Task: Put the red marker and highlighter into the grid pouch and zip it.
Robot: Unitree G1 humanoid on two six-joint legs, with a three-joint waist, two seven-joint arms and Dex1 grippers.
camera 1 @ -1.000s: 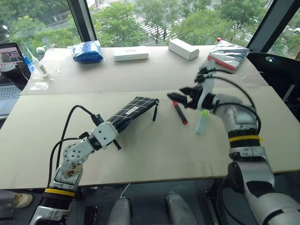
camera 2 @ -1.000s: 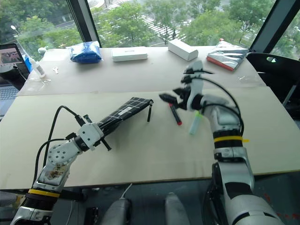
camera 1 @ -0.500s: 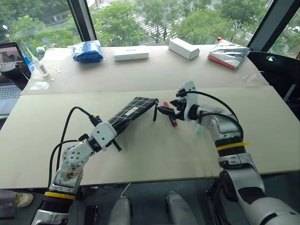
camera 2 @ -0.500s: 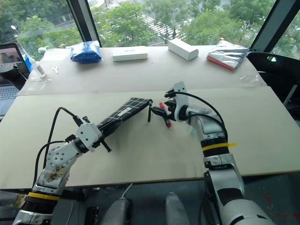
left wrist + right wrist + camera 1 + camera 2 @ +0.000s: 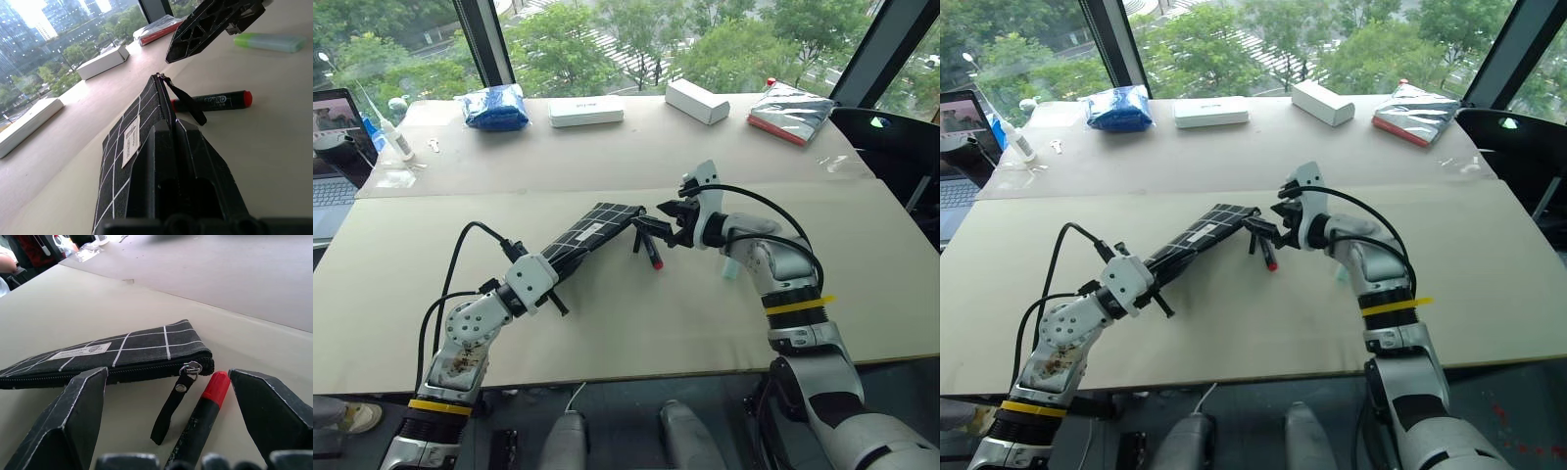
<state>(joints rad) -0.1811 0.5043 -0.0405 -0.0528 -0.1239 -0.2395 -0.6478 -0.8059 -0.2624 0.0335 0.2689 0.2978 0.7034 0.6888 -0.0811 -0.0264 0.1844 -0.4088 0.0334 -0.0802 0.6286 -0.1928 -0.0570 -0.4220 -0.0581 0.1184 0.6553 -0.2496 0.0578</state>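
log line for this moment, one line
left gripper: shut on grid pouch | right gripper: open, by zipper pull | red marker: on table | highlighter: on table | pouch: zipped

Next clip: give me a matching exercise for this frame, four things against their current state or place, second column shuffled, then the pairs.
Things
1. left gripper
2. right gripper
3. red marker
4. highlighter

States
A. lying on the table beside the pouch's zipper pull
B. open, just above the red marker
C. shut on the grid pouch
D. lying on the table, beside the right forearm

Pairs: 1-C, 2-B, 3-A, 4-D
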